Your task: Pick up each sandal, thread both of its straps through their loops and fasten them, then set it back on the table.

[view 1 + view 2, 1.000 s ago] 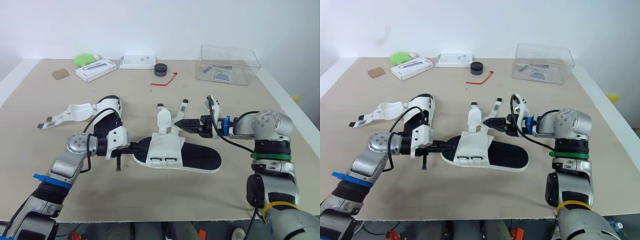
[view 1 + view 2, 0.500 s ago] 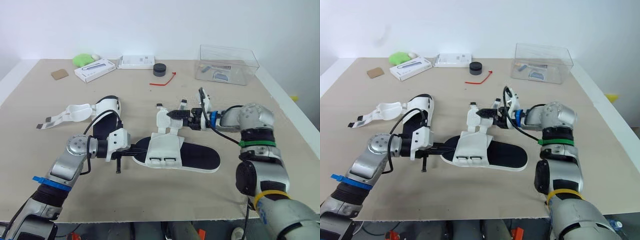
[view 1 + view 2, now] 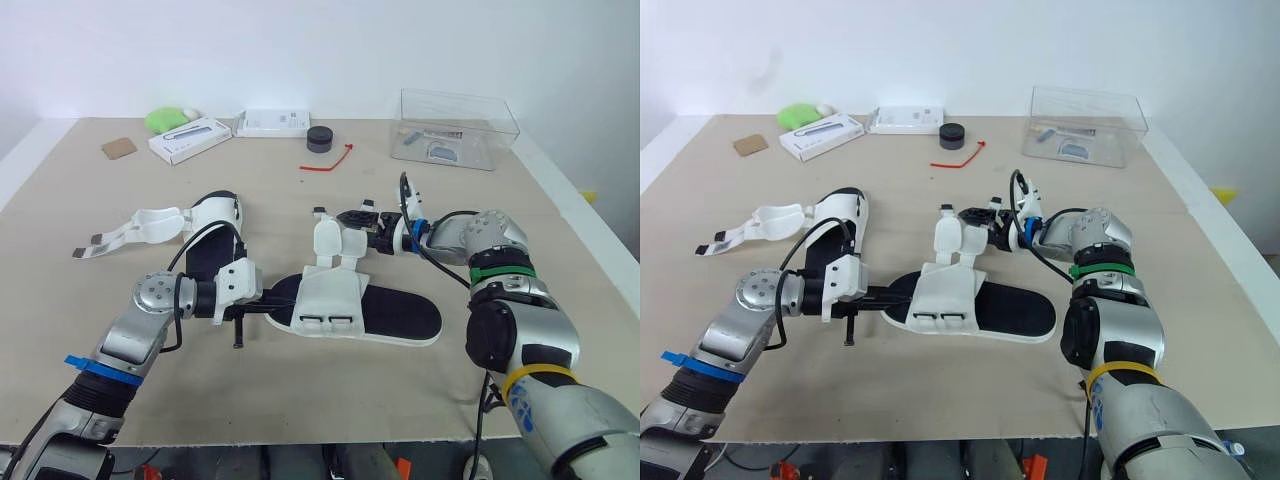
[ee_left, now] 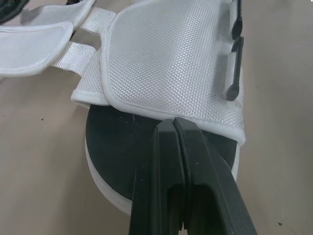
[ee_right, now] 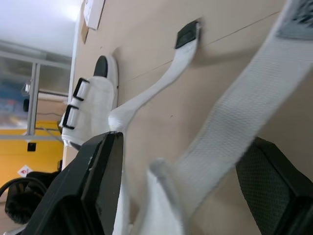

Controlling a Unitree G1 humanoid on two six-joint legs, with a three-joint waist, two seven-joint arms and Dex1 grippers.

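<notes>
Left pincer (image 4: 174,123) is closed tight, both fingers pressed together with nothing between them, lying across the black footbed at the toe of the near sandal (image 3: 400,318), tips right up against the edge of the white mesh upper (image 3: 330,295). That looks like a hold-down, pinning the sole to the counter (image 3: 300,400) so it can't slide while the other arm works. Over to the right pincer (image 3: 358,217): spread wide, fingers either side of a white webbing strap (image 5: 230,127) that runs loose through the gap, not clamped, so I'd call this lining up for a pinch. The second strap (image 5: 188,34), black-tipped, lies flat on the counter just beyond. Both straps trail away from the upper toward the far side, and the two black loops (image 4: 234,54) on the near edge of the upper sit empty, so no threading is done on this one. The other sandal (image 3: 210,235) waits to the left and farther back, its straps (image 3: 110,238) splayed open to the left. Along the far edge: two white boxes (image 3: 190,138), a black puck (image 3: 321,138), a red tie (image 3: 335,160) and a clear plastic box (image 3: 458,128). There's print on those boxes, too small to read.
</notes>
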